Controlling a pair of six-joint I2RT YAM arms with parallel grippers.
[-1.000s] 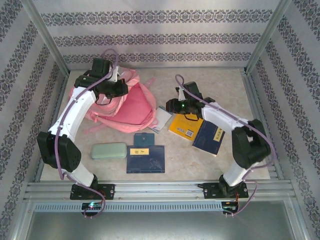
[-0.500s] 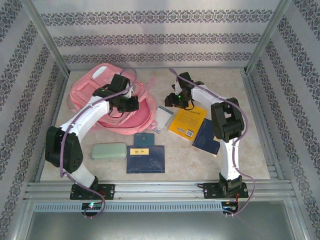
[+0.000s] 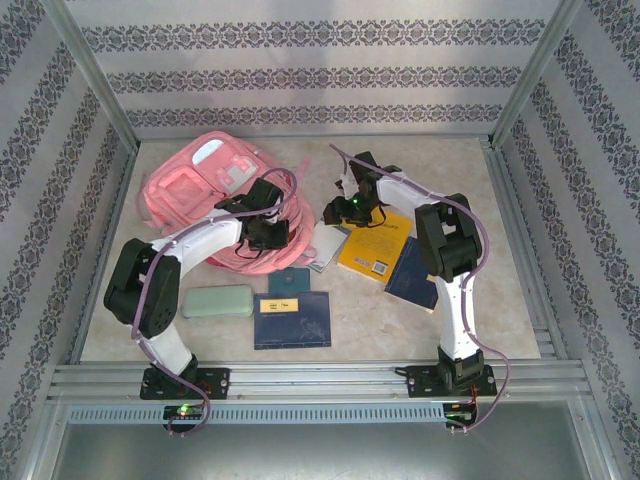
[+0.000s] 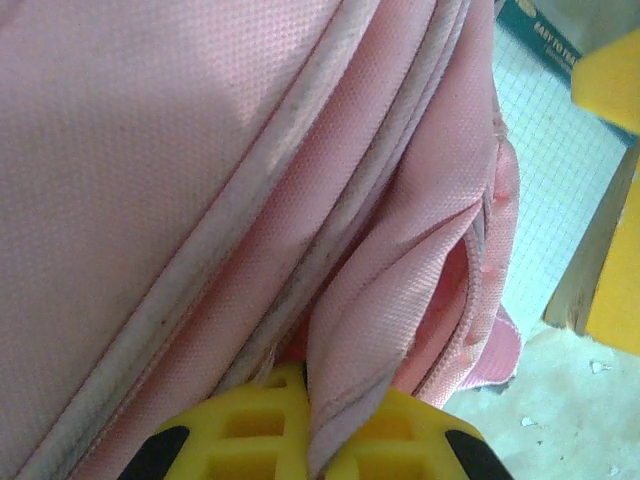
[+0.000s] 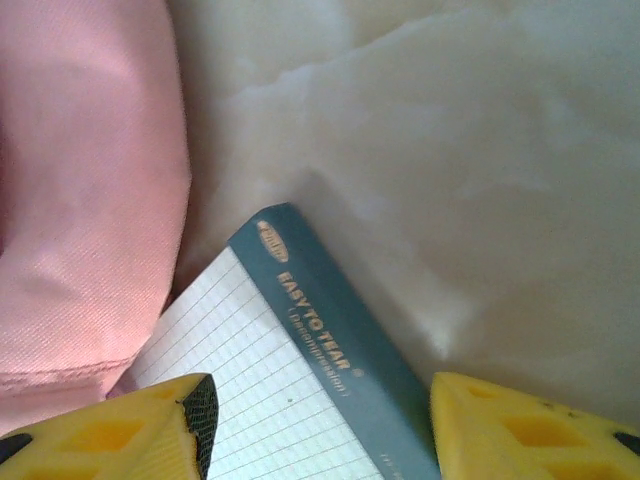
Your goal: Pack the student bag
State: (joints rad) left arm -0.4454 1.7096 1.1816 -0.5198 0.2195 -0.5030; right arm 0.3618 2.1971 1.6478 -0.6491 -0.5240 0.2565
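1. Top external view: the student bag [image 3: 190,190] lies flat on the far left part of the table [image 3: 510,260]. It spreads away behind and to the left of the left tool [image 3: 268,232], which sits at the bag's near right edge.
2. Left wrist view: the left tool [image 4: 315,425] has its yellow fingers [image 4: 250,425] closed tight on a fold of the bag's [image 4: 150,150] pink fabric, which rises from between them. Piped seams run diagonally ahead of the tool.
3. In that same view, a squared notepad [image 4: 545,180] and the edge of a yellow book [image 4: 615,290] lie ahead and to the right of this tool.
4. From above, the right tool [image 3: 335,212] sits just right of the bag, above the far end of the notepad [image 3: 325,240].
5. Right wrist view: the right tool [image 5: 320,430] has its fingers [image 5: 110,435] spread well apart and grips nothing. The notepad [image 5: 290,380], with a teal strip reading "EASY TO TEAR", lies below and between them. The bag [image 5: 80,150] is ahead on the left, and bare table [image 5: 480,150] is ahead on the right.
6. Nearer the bases than the right tool lie the yellow book [image 3: 375,245] and, touching it, a navy book [image 3: 415,275].
7. Nearer than the left tool lie a small teal booklet [image 3: 288,280], a dark blue folder [image 3: 292,318] and a pale green case [image 3: 217,300].
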